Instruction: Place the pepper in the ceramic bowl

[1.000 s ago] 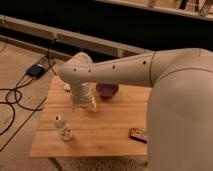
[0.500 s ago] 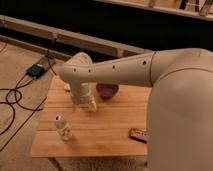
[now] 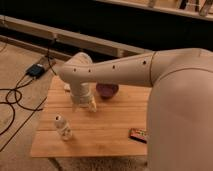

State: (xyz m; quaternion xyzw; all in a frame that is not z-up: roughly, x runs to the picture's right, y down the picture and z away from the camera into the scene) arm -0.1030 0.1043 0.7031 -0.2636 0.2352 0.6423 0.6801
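Note:
My gripper (image 3: 84, 105) points down over the left half of the wooden table (image 3: 110, 125), its two pale fingers standing apart, open, with nothing visible between them. The ceramic bowl (image 3: 107, 90), small, round and dark maroon, sits just right of the gripper near the table's far edge, partly behind my forearm. The pepper is hidden; I cannot tell where it lies.
A small clear plastic bottle (image 3: 62, 127) stands near the table's front left. A dark flat packet with red marks (image 3: 138, 134) lies front right. My big pale arm (image 3: 175, 100) fills the right side. Cables and a black box (image 3: 36, 70) lie on the carpet to the left.

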